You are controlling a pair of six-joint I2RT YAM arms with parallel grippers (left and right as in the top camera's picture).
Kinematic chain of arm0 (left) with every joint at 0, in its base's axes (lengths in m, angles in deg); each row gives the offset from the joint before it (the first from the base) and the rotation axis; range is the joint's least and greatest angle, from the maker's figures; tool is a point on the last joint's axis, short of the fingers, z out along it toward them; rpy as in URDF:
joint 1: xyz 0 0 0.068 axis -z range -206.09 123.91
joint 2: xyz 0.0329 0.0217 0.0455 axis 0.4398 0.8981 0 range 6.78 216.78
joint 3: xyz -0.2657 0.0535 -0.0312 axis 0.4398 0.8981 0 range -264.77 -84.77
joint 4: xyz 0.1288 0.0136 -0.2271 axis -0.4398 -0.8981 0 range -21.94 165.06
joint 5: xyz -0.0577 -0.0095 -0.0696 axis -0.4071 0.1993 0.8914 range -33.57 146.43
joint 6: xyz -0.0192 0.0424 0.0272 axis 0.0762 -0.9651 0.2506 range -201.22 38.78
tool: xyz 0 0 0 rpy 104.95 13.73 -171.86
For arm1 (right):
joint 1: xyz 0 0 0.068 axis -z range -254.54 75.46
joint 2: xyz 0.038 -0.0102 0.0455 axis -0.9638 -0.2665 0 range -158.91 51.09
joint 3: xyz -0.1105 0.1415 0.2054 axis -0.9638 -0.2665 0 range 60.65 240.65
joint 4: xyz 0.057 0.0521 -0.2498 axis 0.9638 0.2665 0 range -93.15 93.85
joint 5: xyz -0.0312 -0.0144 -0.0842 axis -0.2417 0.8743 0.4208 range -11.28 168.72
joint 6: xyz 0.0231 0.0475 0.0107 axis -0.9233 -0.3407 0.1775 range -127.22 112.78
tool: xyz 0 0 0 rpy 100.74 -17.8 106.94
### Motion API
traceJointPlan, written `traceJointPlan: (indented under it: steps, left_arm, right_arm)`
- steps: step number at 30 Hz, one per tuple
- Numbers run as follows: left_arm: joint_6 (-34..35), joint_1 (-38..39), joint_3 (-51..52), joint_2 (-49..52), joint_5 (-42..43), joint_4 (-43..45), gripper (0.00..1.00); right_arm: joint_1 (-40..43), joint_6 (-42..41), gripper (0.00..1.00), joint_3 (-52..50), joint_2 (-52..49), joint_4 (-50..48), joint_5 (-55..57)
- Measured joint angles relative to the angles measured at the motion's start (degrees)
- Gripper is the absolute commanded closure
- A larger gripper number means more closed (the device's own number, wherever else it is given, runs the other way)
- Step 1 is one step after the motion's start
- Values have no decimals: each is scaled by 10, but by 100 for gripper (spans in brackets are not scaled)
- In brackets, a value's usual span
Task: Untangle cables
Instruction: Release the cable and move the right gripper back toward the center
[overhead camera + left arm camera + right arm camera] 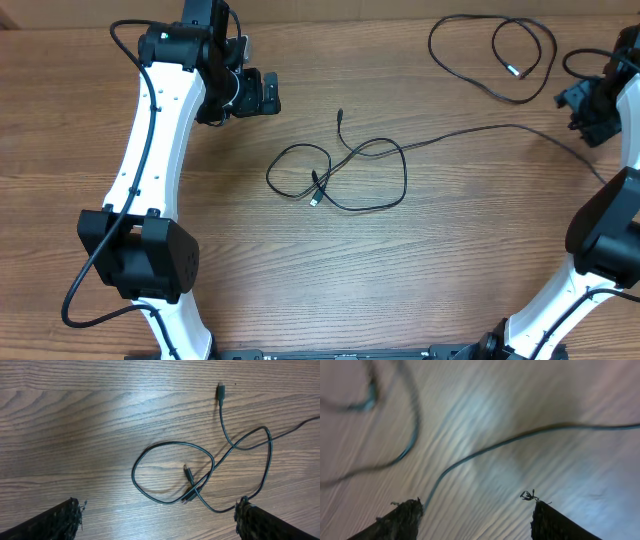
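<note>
Right gripper [475,505] spread, cables [340,175] apparently free overhead

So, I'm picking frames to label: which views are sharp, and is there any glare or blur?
Overhead: sharp and evenly lit, the cables crisp. Left wrist: sharp too, with a pale glare patch on the table left of the loop. Right wrist: heavily blurred, the cable streaked, a bright sheen mid-frame; only the fingers look fairly defined.
</note>
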Motion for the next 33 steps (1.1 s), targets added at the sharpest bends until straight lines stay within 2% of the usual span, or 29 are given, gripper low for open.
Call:
traceJointPlan:
  steps: [6, 11, 13, 16, 18, 26, 33]
  left_arm:
    - [0, 0, 0, 0, 0, 0, 0]
    - [0, 0, 0, 0, 0, -1, 0]
    - [0, 0, 0, 0, 0, -1, 0]
    - [0, 0, 0, 0, 0, -1, 0]
    - [0, 0, 0, 0, 0, -2, 0]
    - [0, 0, 0, 0, 0, -2, 0]
    - [0, 0, 0, 0, 0, -2, 0]
  right_arm:
    - [-39, 81, 25, 0, 0, 7, -132]
    - [-112, 116, 24, 0, 0, 21, -177]
    - [-145, 123, 21, 0, 0, 27, -184]
    - [-211, 130, 7, 0, 0, 27, -189]
    - [-248, 135, 7, 0, 0, 26, -180]
    - [-372, 121, 8, -43, 0, 1, -133]
    - [-404, 30, 14, -113, 0, -58, -119]
